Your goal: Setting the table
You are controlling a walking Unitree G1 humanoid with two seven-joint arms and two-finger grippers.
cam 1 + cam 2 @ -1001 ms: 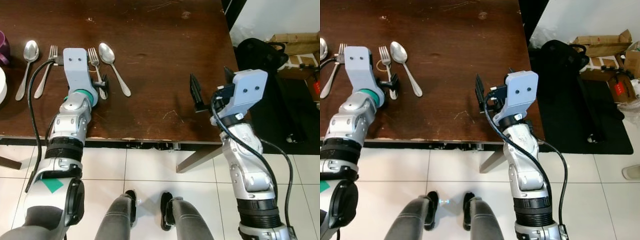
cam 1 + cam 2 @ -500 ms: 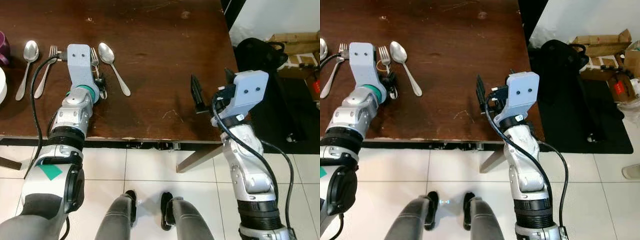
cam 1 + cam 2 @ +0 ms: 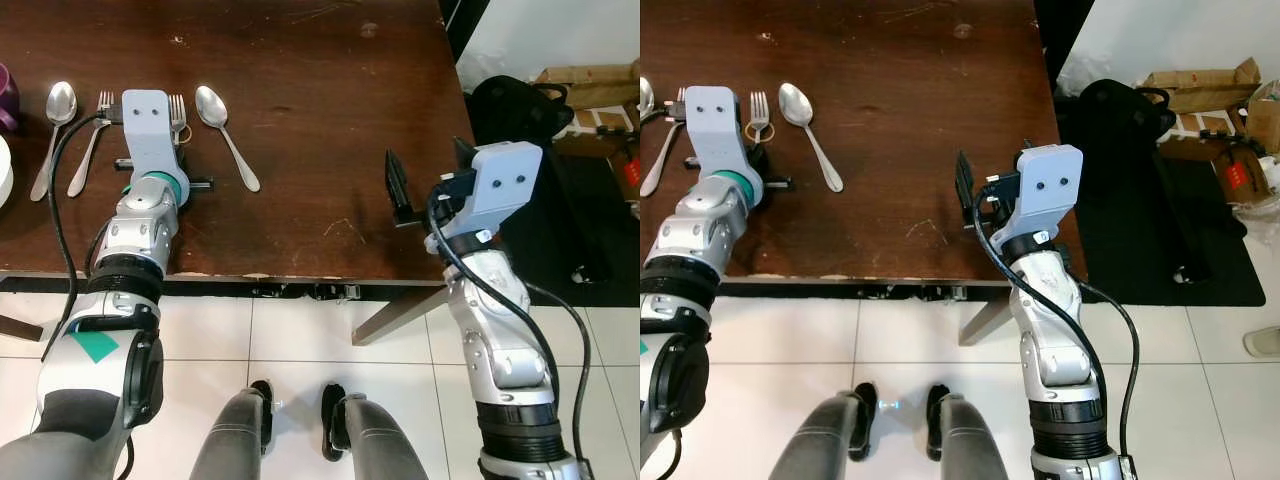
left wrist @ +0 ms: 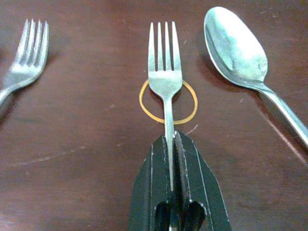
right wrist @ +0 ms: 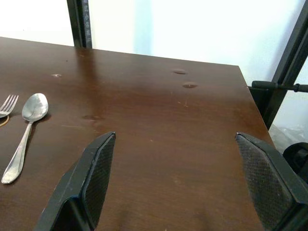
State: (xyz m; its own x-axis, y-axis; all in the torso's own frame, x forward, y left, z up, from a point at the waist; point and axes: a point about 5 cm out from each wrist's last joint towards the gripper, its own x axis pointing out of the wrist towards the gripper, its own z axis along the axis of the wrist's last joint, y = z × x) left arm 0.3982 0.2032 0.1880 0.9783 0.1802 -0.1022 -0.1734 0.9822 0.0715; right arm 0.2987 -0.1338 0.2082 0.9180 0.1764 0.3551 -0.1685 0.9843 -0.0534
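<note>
Since a second ago the left gripper (image 4: 171, 159) has shifted left along the desk (image 3: 320, 110) and now has its jaws clamped on the fork (image 4: 165, 82) handle, probably to reposition it, while the right gripper (image 5: 178, 178) waits with jaws apart.

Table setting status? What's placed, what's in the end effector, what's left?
Done: a spoon and fork lie paired at the table's left. In hand: the left end effector is shut on a second fork beside another spoon. Left: release it; the right end effector hovers open, holding nothing.
</note>
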